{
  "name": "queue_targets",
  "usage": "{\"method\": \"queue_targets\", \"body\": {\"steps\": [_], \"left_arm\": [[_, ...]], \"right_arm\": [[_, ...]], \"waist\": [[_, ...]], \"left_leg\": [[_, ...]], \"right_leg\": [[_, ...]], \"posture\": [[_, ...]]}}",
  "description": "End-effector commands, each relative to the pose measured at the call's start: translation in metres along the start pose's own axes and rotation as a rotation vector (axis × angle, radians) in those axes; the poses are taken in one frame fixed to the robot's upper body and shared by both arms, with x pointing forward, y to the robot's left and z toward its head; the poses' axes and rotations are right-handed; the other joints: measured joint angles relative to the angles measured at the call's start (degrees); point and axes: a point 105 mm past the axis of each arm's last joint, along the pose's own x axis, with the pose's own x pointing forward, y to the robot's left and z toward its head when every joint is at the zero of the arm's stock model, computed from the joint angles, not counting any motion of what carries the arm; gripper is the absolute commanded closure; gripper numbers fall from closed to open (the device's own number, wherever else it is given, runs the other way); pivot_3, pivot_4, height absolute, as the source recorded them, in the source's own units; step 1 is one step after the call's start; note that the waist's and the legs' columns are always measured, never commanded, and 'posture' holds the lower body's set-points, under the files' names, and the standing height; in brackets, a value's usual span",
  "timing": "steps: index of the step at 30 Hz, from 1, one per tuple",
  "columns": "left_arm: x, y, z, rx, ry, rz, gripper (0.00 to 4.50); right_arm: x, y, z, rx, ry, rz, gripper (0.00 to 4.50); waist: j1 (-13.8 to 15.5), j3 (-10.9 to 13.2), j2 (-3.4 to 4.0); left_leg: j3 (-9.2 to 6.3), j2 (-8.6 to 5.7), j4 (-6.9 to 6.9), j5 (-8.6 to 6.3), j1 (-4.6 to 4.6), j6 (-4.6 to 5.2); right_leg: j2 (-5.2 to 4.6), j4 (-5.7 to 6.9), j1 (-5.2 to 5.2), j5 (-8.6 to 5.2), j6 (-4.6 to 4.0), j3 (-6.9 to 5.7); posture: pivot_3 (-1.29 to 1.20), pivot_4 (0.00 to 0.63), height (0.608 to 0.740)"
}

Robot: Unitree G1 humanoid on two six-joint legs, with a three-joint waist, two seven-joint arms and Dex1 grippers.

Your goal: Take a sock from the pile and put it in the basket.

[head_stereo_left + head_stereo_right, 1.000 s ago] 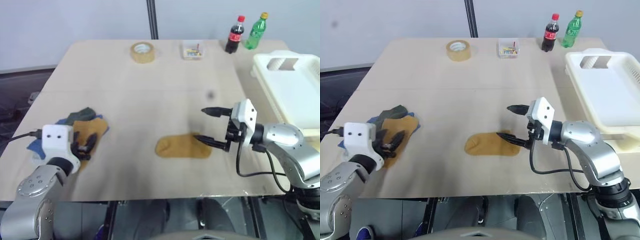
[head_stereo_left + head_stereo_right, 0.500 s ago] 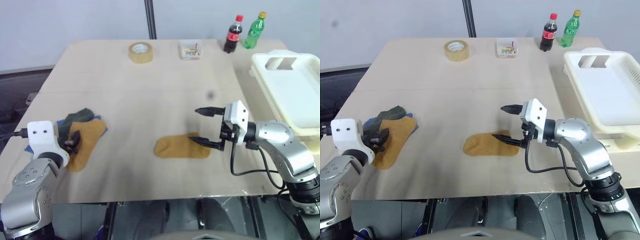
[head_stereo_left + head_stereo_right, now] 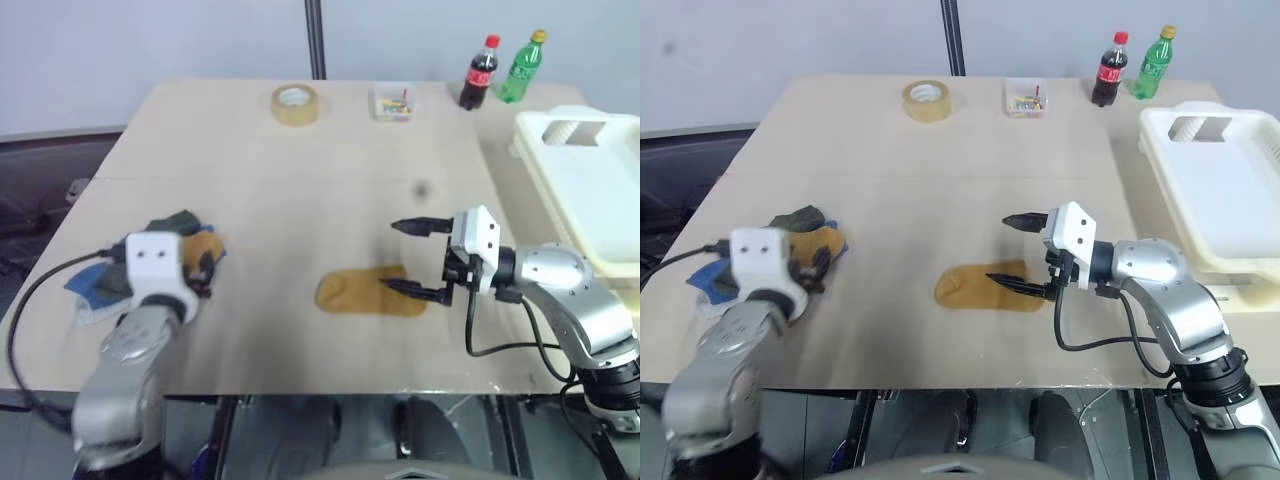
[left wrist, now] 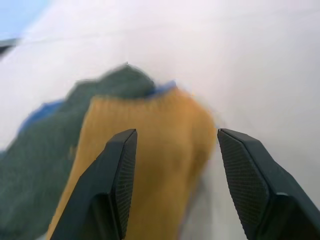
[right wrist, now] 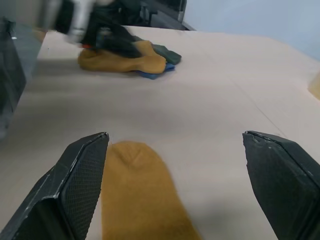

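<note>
The pile [image 3: 170, 232] of blue, dark green and mustard socks lies at the table's left. My left gripper [image 3: 203, 268] hovers at its near right side. In the left wrist view its fingers [image 4: 117, 170] stand open astride the pile's mustard sock [image 4: 150, 150], not closed on it. A single mustard sock [image 3: 365, 293] lies flat in the middle of the table. My right gripper [image 3: 408, 258] is wide open at that sock's right end, lower finger over it; the sock [image 5: 140, 190] lies below the spread fingertips. The cream basket [image 3: 1230, 195] stands at the right edge.
A tape roll [image 3: 295, 103], a small clear box of bits [image 3: 395, 100], a cola bottle [image 3: 480, 72] and a green bottle [image 3: 522, 66] line the far edge. Bare tabletop [image 3: 320, 190] spreads between the pile and the basket.
My left arm has shifted slightly, its gripper still over the pile's mustard sock. The right gripper has stayed put, still open. The view has shifted slightly.
</note>
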Motion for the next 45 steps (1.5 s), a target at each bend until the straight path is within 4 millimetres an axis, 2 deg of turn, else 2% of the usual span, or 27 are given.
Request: {"method": "queue_targets", "body": {"steps": [1,8,15,19,30,33,35,37,38,42,45], "left_arm": [[0.003,0.003,-0.004,0.05,0.068,0.137,1.77],[0.009,0.002,-0.012,0.14,0.138,0.268,1.77],[0.017,-0.013,-0.006,0.14,0.105,0.222,1.77],[0.019,-0.027,-0.004,0.115,0.098,0.14,1.77],[0.018,-0.018,-0.023,0.142,0.185,0.196,1.77],[0.021,-0.021,-0.026,0.135,0.188,0.178,2.6],[0.021,-0.021,-0.028,0.131,0.191,0.176,3.28],[0.021,-0.021,-0.028,0.131,0.191,0.175,4.19],[0.021,-0.02,-0.029,0.131,0.191,0.175,4.41],[0.019,-0.017,-0.03,0.134,0.182,0.172,4.41],[0.016,-0.019,-0.024,0.133,0.137,0.12,4.41]], "right_arm": [[-0.004,-0.004,0.013,-0.054,-0.024,-0.019,0.06],[-0.005,-0.005,0.014,-0.058,-0.016,-0.036,0.06],[-0.004,-0.005,0.014,-0.058,-0.015,-0.05,0.06],[-0.006,-0.006,0.013,-0.061,-0.008,-0.061,0.06],[-0.008,-0.005,0.012,-0.058,0.0,-0.077,0.06],[-0.008,-0.005,0.011,-0.058,0.002,-0.08,0.0],[-0.009,-0.005,0.011,-0.058,0.004,-0.082,0.0],[-0.009,-0.006,0.011,-0.059,0.004,-0.084,0.0],[-0.009,-0.006,0.011,-0.059,0.005,-0.085,0.0],[-0.009,-0.006,0.011,-0.058,0.004,-0.089,0.0],[-0.01,-0.006,0.011,-0.059,0.005,-0.09,0.0]], "waist": [[-0.6,0.0,-0.02],[-1.1,0.0,-0.02],[-1.0,0.0,-0.04],[-1.0,0.0,-0.03],[-1.1,0.0,-0.04],[-1.1,0.0,-0.03],[-1.1,0.0,-0.03],[-1.1,0.0,-0.03],[-1.1,0.0,-0.03],[-1.2,0.0,-0.03],[-1.3,0.0,-0.02]], "left_leg": [[0.05,-0.01,0.0,0.0,0.0,0.0],[0.11,0.03,-0.17,0.13,-0.09,-0.24],[0.07,0.0,-0.16,0.13,-0.08,-0.24],[0.08,0.0,-0.16,0.13,-0.09,-0.24],[0.08,-0.01,-0.16,0.13,-0.09,-0.24],[0.08,0.0,-0.16,0.13,-0.08,-0.24],[0.08,0.0,-0.15,0.13,-0.08,-0.24],[0.08,0.0,-0.16,0.13,-0.08,-0.24],[0.08,0.0,-0.15,0.13,-0.08,-0.24],[0.09,0.0,-0.15,0.13,-0.07,-0.24],[0.1,0.0,-0.16,0.13,-0.07,-0.24]], "right_leg": [[0.0,0.0,-0.02,0.0,0.01,0.05],[0.01,-0.06,-0.18,-0.01,-0.01,0.12],[-0.01,-0.02,-0.16,0.0,0.0,0.07],[-0.02,-0.03,-0.16,-0.01,0.0,0.08],[-0.02,-0.03,-0.16,-0.01,0.0,0.08],[-0.02,-0.02,-0.16,-0.01,0.0,0.08],[-0.02,-0.02,-0.16,-0.01,0.0,0.08],[-0.02,-0.02,-0.16,-0.01,0.0,0.08],[-0.02,-0.02,-0.16,0.0,0.0,0.08],[-0.03,-0.01,-0.16,0.0,0.0,0.09],[-0.02,-0.01,-0.16,0.0,0.0,0.1]], "posture": [[0.0,0.15,0.74],[0.0,0.15,0.74],[0.0,0.15,0.74],[0.0,0.15,0.74],[0.0,0.15,0.74],[0.0,0.15,0.74],[0.0,0.15,0.74],[0.0,0.15,0.74],[0.0,0.15,0.74],[0.0,0.15,0.74],[0.0,0.15,0.74]]}}
